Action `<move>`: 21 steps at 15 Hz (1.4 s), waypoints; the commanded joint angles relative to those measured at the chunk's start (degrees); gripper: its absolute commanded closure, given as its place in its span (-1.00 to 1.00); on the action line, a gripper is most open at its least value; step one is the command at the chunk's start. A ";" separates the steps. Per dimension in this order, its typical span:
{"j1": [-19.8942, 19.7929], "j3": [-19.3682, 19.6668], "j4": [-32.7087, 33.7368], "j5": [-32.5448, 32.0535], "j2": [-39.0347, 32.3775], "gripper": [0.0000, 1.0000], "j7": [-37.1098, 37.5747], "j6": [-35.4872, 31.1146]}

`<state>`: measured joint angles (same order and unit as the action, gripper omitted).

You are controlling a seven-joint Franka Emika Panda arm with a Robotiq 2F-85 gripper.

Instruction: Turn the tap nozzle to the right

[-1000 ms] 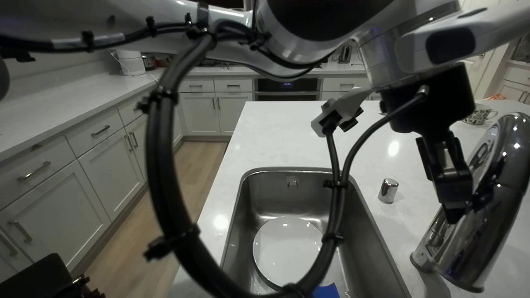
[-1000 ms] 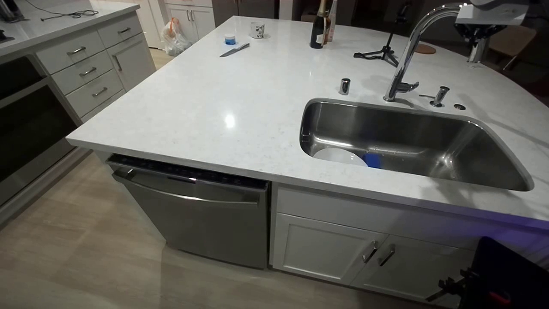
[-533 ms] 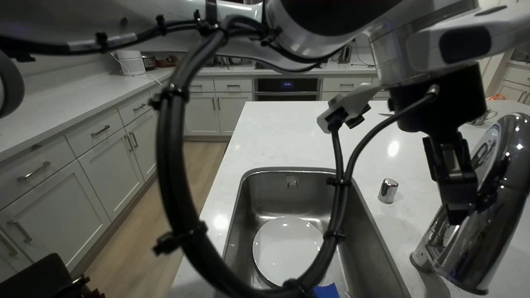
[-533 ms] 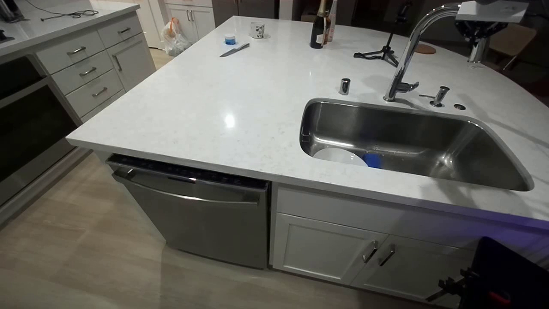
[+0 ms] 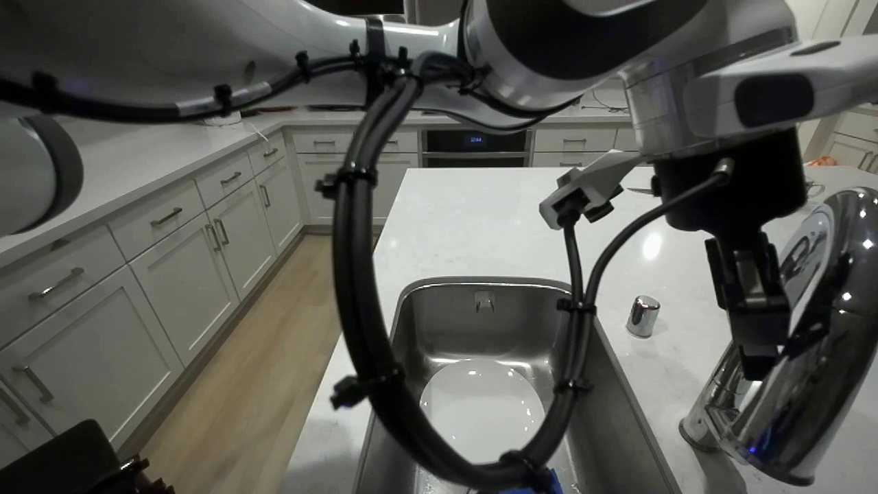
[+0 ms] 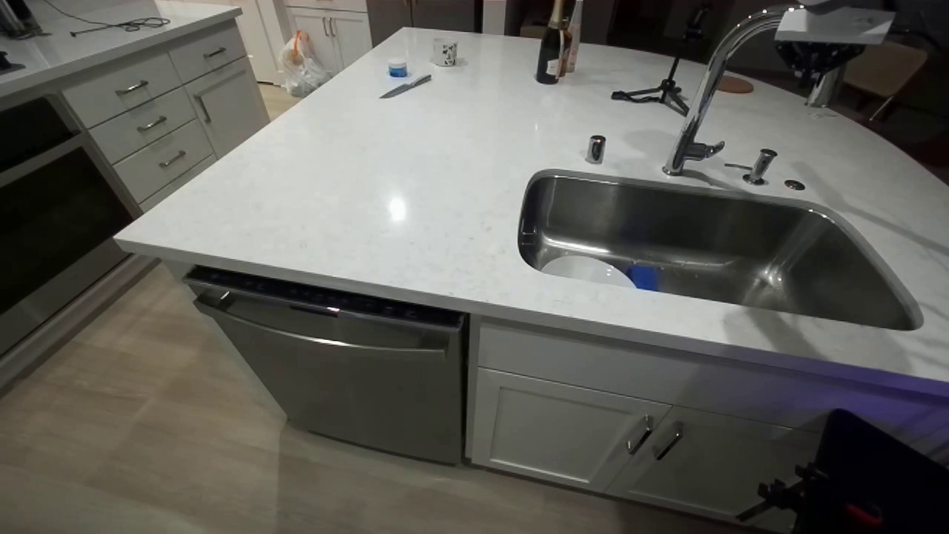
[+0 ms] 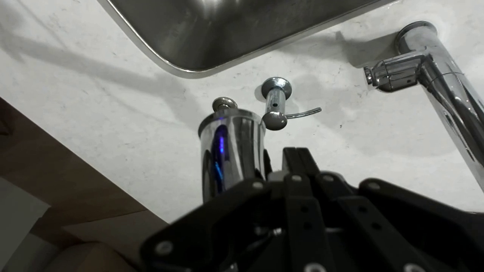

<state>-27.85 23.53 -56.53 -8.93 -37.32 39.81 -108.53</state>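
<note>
The tap nozzle is a tall chrome gooseneck spout. In an exterior view its arch rises behind the sink; it also stands at the right of an exterior view. In the wrist view its hanging end is left of my fingertips, and its base with lever is at upper right. My gripper is shut with its fingertips together and nothing between them. It is beside the nozzle's hanging end, close against it; the exact contact spot is hidden. In an exterior view the gripper overlaps the nozzle.
The steel sink lies in front of the tap with a white plate and a blue sponge in it. A chrome knob and a soap dispenser stand on the counter. A bottle and small tripod stand behind.
In exterior views the arm and gripper have moved slightly, and the nozzle's hanging end has swung a little with them. The gripper stays shut.
</note>
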 commanded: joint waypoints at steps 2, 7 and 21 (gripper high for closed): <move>-1.85 -0.28 5.62 2.17 -2.62 0.95 0.74 1.46; -2.61 -0.05 7.79 3.10 -3.54 0.96 2.04 1.21; -3.06 0.22 10.48 2.21 -6.92 0.96 4.39 -6.00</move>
<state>-30.09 23.53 -49.17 -7.04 -42.77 43.14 -113.29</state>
